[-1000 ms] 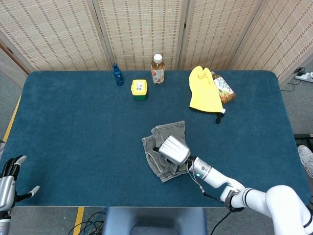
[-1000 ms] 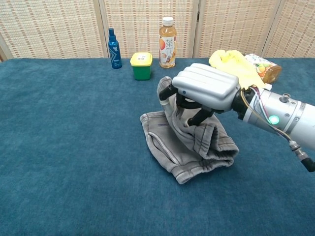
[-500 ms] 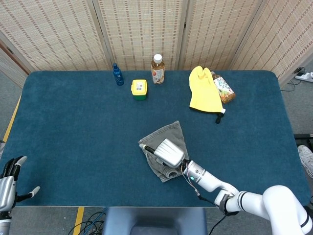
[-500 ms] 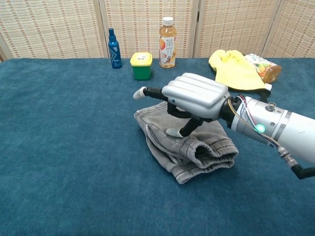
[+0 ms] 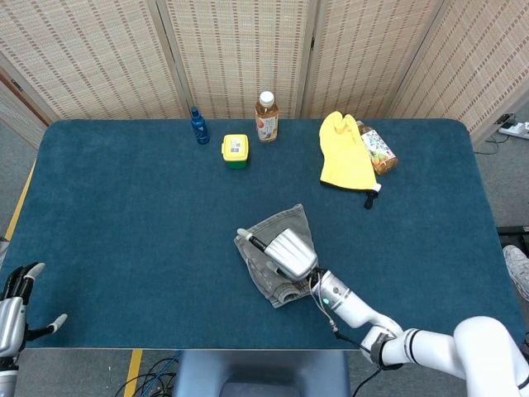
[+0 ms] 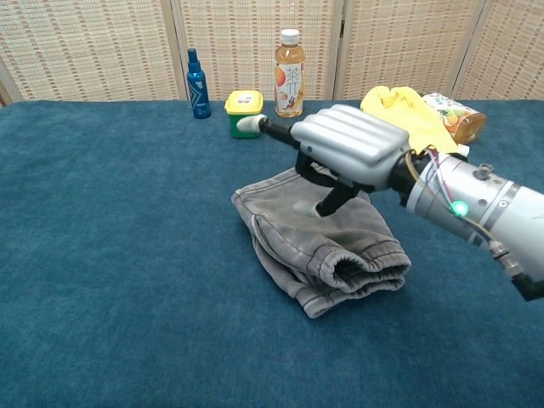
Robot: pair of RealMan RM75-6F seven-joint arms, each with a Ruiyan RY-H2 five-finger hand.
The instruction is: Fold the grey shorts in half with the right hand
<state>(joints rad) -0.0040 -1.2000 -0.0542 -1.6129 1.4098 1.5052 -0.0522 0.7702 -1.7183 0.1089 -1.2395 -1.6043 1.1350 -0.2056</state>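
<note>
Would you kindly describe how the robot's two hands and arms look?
The right hand has a silver ribbed back, black fingers and pale fingertips. Its wrist is a silver cylinder with a glowing green light, thin wires beside it, and a white arm behind. The left hand, partly visible at the head view's edge, is silver with black fingers tipped white.

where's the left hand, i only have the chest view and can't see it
Observer: The left hand sits off the table's near left corner, fingers apart, holding nothing.
Operator: is anything lying right of the yellow glove past my frame edge
Observer: No; the head view shows bare blue table right of the glove and the bottle beside it.
Operator: does the right hand cover much of the shorts from above
Observer: From above, the right hand sits over the middle of the folded shorts, one finger pointing past their far left edge.
</note>
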